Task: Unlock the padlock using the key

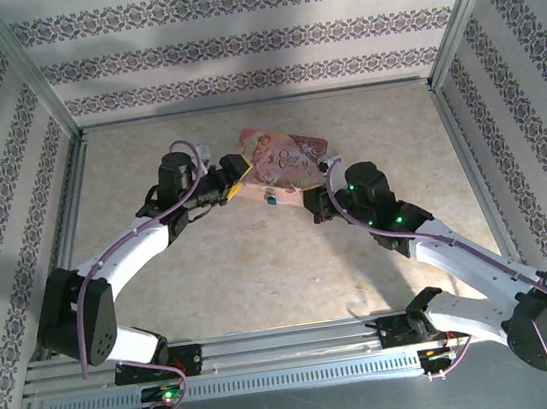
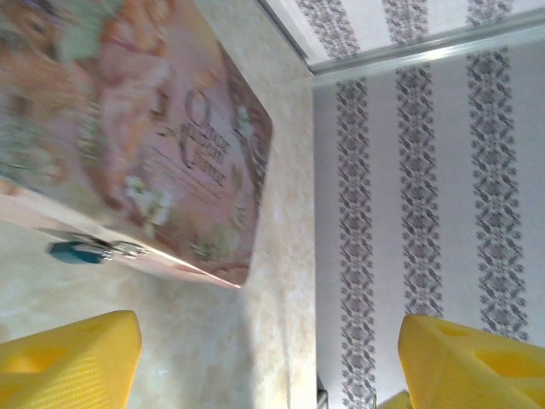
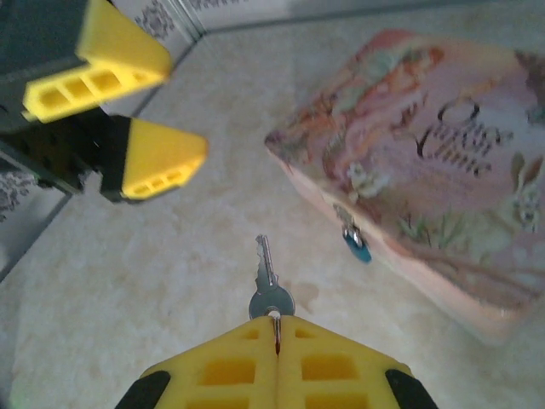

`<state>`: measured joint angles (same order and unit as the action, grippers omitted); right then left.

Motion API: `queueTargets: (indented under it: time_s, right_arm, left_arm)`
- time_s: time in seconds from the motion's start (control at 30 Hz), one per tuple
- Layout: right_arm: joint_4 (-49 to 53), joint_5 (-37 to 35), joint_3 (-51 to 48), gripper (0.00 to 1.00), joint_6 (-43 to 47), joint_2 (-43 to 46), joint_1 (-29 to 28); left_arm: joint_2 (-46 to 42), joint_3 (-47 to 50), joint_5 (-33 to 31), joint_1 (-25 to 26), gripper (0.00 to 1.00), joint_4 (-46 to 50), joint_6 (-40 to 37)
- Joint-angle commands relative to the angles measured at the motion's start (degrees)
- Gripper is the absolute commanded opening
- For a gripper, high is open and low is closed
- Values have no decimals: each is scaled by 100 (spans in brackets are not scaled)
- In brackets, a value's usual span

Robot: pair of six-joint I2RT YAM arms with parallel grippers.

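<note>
The padlock (image 3: 353, 239) is a tiny silvery lock with a blue body. It hangs from the hasp on the front side of the pink tin box (image 3: 426, 162). My right gripper (image 3: 277, 328) is shut on the key (image 3: 271, 285) at its ring, blade pointing forward, a little left of and short of the padlock. From above, this gripper (image 1: 316, 202) sits just right of the padlock (image 1: 269, 201). My left gripper (image 2: 268, 341) is open with nothing between its yellow fingers (image 2: 68, 358); it hovers by the box's left corner, with the padlock (image 2: 81, 251) to its right.
The pink tin box (image 1: 283, 163) lies at the back middle of the beige table (image 1: 262, 267). Patterned walls and metal frame posts (image 1: 442, 31) close in the back and sides. The left fingers (image 3: 128, 111) hang in the upper left of the right wrist view.
</note>
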<state>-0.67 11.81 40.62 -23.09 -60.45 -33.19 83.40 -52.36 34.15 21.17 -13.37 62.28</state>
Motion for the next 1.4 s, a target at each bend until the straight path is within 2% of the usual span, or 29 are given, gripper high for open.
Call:
queueTargets:
  time_s: [0.0, 0.27, 0.7, 0.9, 1.1, 1.37]
  right_arm:
    - [-706, -148, -25, 0, 253, -117, 38]
    - [-955, -22, 165, 0, 301, -420, 41]
    - [-1214, -36, 183, 0, 168, -558, 24]
    - [-1252, -161, 192, 0, 109, -582, 30]
    - [-1278, -223, 192, 0, 72, -609, 32]
    - [-1291, -343, 194, 0, -25, -629, 32]
  left_arm:
    - [151, -346, 319, 256, 76, -551, 48]
    - [542, -510, 374, 548, 70, -1135, 270]
    - [955, -810, 454, 907, 58, -1418, 451]
    - [1002, -848, 455, 977, 48, -1405, 451]
    - [1030, -878, 477, 994, 32, -1401, 449]
    - [1021, -878, 478, 996, 21, -1313, 386]
